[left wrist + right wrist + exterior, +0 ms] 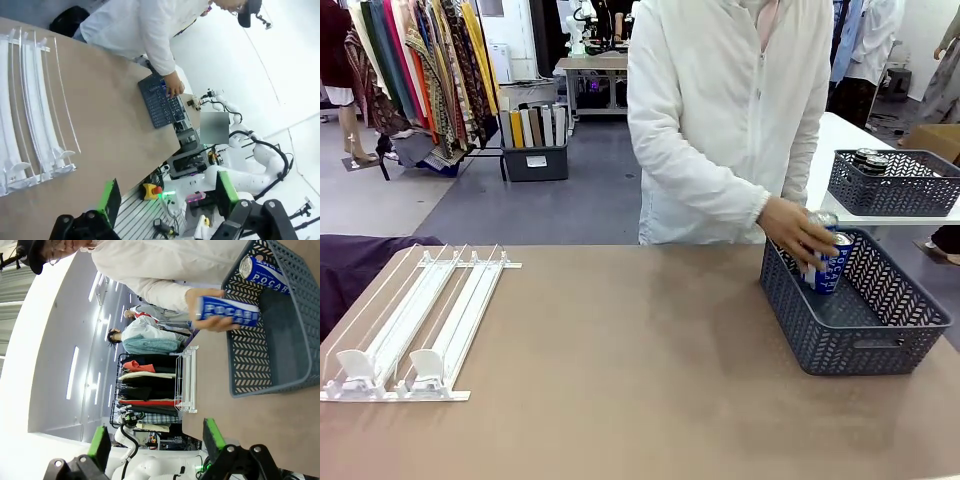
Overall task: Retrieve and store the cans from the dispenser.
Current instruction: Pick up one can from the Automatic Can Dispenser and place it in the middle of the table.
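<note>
Front view: the dispenser (415, 325) lies at about 8 o'clock on the table (620, 360), its lanes bare, only pusher blocks at the near end. At 3 o'clock the person's hand (798, 232) grips a blue can (832, 262) inside the grey basket (860, 335). A second basket (895, 185) on the far white table holds dark cans (869, 159).

Left wrist view: the left pincer (167, 197) hangs off the table edge, green pads wide apart, holding nothing; the rack sits at 9 o'clock.

Right wrist view: the right pincer (155, 440) is likewise spread and empty. At 1 o'clock the hand holds one POCARI can (227, 311) at the basket rim; another (265, 274) lies inside.

The rack looks emptied, so storing seems nearly finished.
</note>
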